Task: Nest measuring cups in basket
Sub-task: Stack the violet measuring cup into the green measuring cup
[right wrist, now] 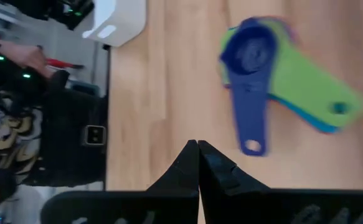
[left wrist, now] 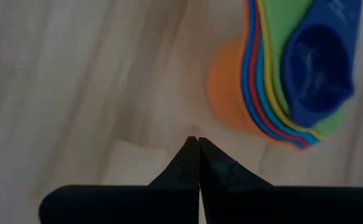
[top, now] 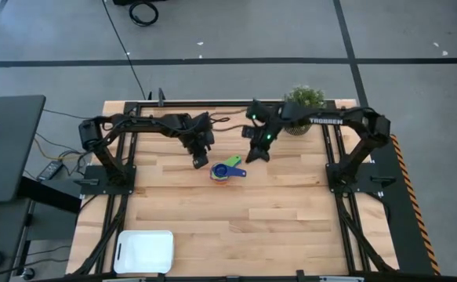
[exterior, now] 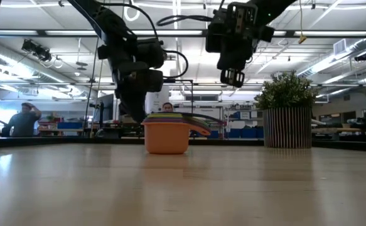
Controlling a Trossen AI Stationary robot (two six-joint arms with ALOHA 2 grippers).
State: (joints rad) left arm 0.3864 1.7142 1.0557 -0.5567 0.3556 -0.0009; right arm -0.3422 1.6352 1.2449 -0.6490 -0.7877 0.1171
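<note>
Left hand (top: 201, 162) hangs low over the bench (top: 275, 211), fingers pressed together, pinching nothing. Just beside its tips, toward the middle of the bench, sits the stack of measuring cups (top: 226, 171). The wrist view has the orange bowl right off the fingertips, so this hand looks the nearer one. Right hand (top: 258, 152) is on the stack's other side, higher up in the low view, its fingers pressed together too and empty.

The stack itself: orange cup (exterior: 166, 138) at the bottom, thin rims of red, bright blue, yellow and green above it, the dark navy cup (right wrist: 248, 53) smallest on top. The handles fan out away from the left hand; the navy one points toward the right arm's side, so that is the long axis to mind.

Here's the catch: the basket (top: 144, 251) lies well apart, at the bench's near edge on the left arm's side, nothing in it. Nested, I'd say, but not yet in the basket; either hand must spread before it can grip.
</note>
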